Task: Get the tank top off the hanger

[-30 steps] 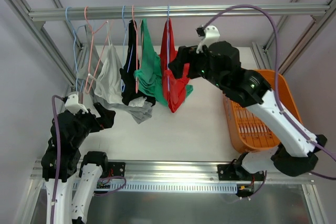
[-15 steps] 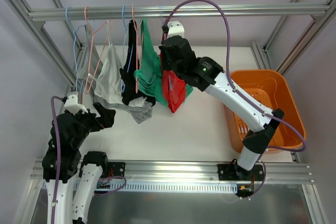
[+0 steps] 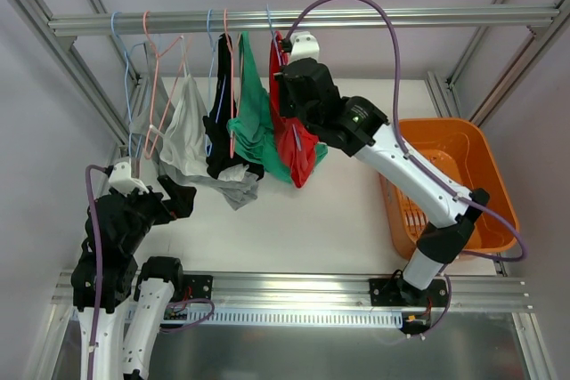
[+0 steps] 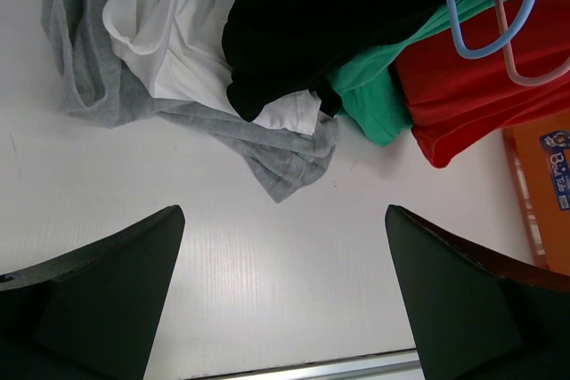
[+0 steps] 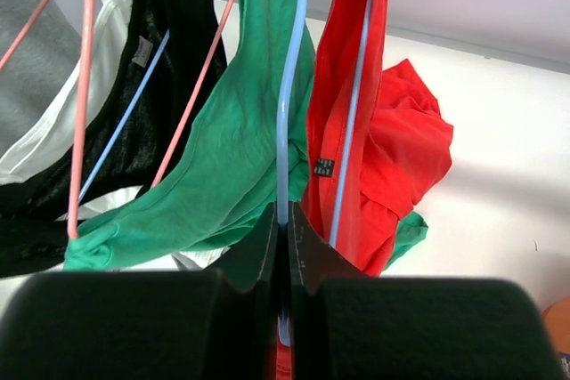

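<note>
Red tank top point(image 3: 301, 153) on blue hanger point(image 5: 284, 131), hung from rail point(image 3: 401, 18) at 12 o'clock over table point(image 3: 338, 211), green top point(image 3: 254, 122) at its 9 o'clock; right gripper point(image 5: 283, 224) pinched tight on hanger wire; left gripper point(image 4: 283, 213) at 8 o'clock, jaws wide.

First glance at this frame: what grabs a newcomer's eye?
Bright tops hang in a row from the rail at the back, the red top standing out at centre. The right gripper is shut on the blue hanger beside it. An orange basket sits at the right; the left gripper is open, low left.
</note>
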`<state>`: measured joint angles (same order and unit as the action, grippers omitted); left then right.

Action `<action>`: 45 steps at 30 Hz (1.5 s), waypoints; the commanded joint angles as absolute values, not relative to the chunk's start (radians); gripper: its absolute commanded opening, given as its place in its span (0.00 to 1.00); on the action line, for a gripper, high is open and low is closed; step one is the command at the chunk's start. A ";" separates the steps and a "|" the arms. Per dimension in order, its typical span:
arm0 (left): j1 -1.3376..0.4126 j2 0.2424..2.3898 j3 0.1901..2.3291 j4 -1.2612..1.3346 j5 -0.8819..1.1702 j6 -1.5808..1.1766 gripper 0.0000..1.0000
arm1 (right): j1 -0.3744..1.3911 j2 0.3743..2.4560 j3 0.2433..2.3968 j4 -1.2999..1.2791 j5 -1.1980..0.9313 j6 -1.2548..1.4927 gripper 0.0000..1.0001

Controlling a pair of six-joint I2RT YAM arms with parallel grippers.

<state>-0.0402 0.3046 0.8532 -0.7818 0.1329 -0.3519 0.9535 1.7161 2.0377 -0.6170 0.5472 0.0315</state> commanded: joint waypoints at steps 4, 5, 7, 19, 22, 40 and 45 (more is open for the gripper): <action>-0.048 0.290 0.851 -0.733 0.189 -0.351 0.99 | 0.956 1.560 2.002 -0.427 0.532 0.008 0.00; -0.048 0.291 0.853 -0.732 0.201 -0.348 0.99 | 0.956 1.552 1.981 -0.416 0.526 -0.020 0.00; -0.048 0.285 0.853 -0.724 0.251 -0.331 0.99 | 0.956 1.536 1.971 -0.411 0.519 -0.020 0.00; -0.048 0.279 0.922 -0.684 0.627 -0.281 0.99 | 0.946 1.344 1.790 -0.385 0.404 -0.028 0.00; -0.048 0.282 0.978 -0.661 0.750 -0.279 0.99 | 0.948 1.196 1.641 -0.390 0.358 -0.003 0.00; -0.642 1.020 1.488 -0.298 0.361 -0.184 0.99 | 0.948 0.621 1.425 -0.758 0.077 0.090 0.00; -0.765 1.227 1.640 -0.262 0.298 -0.055 0.99 | 0.946 0.597 1.515 -0.874 0.061 0.089 0.00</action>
<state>-0.7216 1.1679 1.5463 -0.3313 0.4294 -0.1913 0.9474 0.6094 1.4368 -0.8349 0.0959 0.0757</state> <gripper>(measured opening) 0.988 0.034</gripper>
